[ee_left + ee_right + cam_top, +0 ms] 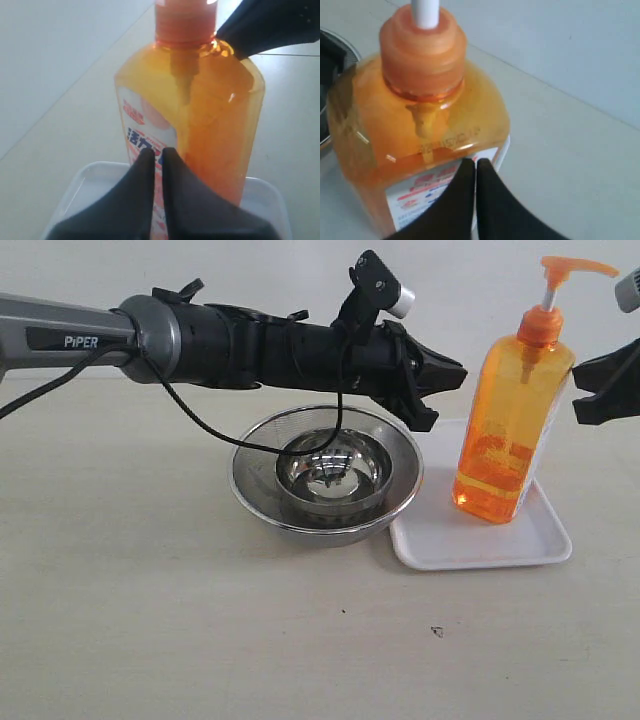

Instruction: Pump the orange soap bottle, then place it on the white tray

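Standing between the clenched left gripper (156, 151) and clenched right gripper (475, 162), the translucent orange soap bottle (510, 430) rests on the smooth white tray (450, 540).

Bright, even light fills the room. The orange soap bottle (510, 430) glows, lit through, brightest near its base. Beneath it the white tray (470, 542) looks washed out; beside it the steel bowls (252, 478) carry glare and throw faint, soft shadows. Close up, the left claw (157, 153) and right claw (474, 164) before the bottle blur.
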`<state>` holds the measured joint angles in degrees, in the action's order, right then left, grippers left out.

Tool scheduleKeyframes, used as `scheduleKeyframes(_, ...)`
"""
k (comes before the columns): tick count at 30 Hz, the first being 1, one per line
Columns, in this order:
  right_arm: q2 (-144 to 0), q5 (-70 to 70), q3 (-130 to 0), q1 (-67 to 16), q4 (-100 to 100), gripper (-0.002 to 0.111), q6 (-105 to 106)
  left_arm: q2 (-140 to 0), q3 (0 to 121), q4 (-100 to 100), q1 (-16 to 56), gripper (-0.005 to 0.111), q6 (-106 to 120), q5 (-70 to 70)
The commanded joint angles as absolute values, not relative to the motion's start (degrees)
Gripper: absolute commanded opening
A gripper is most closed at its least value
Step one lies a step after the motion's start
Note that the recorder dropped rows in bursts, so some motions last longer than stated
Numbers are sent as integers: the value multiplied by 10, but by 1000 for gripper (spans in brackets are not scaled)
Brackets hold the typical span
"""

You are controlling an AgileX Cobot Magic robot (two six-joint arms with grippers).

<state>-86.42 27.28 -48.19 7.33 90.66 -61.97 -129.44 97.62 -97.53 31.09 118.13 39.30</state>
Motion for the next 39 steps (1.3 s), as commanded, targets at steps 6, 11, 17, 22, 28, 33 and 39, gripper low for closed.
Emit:
scheduleKeyframes(6, -905, 290, -519, 75, 898, 0, -605, -1313, 980, -981, 322, 5, 1198, 381)
scheduleKeyframes(11, -941, 276, -521, 75, 885, 0, -572, -1313, 980, -988, 326, 5, 1209, 371)
scheduleKeyframes(17, -972, 292, -521, 75, 825, 0, -510, -1313, 980, -999, 329, 5, 1215, 374)
scheduleKeyframes(22, -974, 298, -521, 75, 813, 0, -492, -1313, 980, -999, 348, 5, 1221, 357)
scheduleKeyframes(28, -974, 328, -539, 75, 792, 0, -475, -1313, 980, -999, 353, 5, 1221, 354)
scheduleKeyframes(33, -974, 328, -544, 75, 793, 0, -479, -1313, 980, -999, 353, 5, 1221, 354)
scheduleKeyframes(39, -974, 328, -544, 75, 801, 0, -490, -1312, 980, -999, 351, 5, 1221, 354)
